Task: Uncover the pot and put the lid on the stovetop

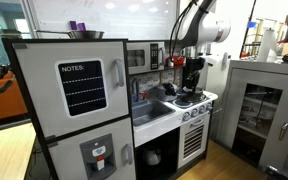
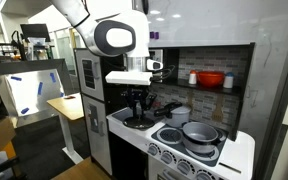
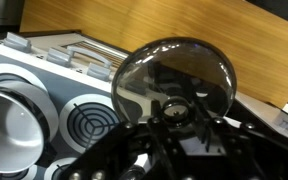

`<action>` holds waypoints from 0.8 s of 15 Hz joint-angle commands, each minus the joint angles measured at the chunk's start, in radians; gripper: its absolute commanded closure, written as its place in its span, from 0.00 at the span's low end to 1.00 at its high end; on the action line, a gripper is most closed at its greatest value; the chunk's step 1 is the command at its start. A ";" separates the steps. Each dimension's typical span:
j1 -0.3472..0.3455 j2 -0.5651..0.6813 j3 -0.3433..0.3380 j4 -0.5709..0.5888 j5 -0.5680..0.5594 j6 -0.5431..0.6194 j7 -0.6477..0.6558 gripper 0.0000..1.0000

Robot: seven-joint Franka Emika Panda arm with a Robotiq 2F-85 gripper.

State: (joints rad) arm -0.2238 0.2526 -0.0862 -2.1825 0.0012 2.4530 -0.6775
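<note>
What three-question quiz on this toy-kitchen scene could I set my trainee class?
1. True or false: the small silver-grey metal pot has its cover on.
2. What holds the round glass lid? A) the robot's gripper B) the shelf C) the sink
3. Fill in: the pot stands on the white toy ____ with black burner rings.
Key: 1 false; 2 A; 3 stovetop.
</note>
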 commanded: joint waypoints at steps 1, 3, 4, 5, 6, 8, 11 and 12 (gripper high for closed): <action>0.003 0.018 0.018 0.012 -0.010 0.025 -0.044 0.92; 0.000 0.025 0.032 0.012 0.006 0.041 -0.075 0.92; -0.004 0.031 0.040 0.013 0.017 0.047 -0.095 0.92; -0.009 0.035 0.047 0.014 0.030 0.053 -0.117 0.92; -0.014 0.039 0.054 0.015 0.047 0.060 -0.140 0.92; -0.024 0.047 0.066 0.019 0.087 0.065 -0.197 0.92; -0.043 0.068 0.086 0.035 0.165 0.071 -0.291 0.92; -0.050 0.074 0.093 0.042 0.193 0.069 -0.324 0.92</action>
State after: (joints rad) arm -0.2344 0.3041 -0.0303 -2.1679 0.1263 2.5130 -0.9061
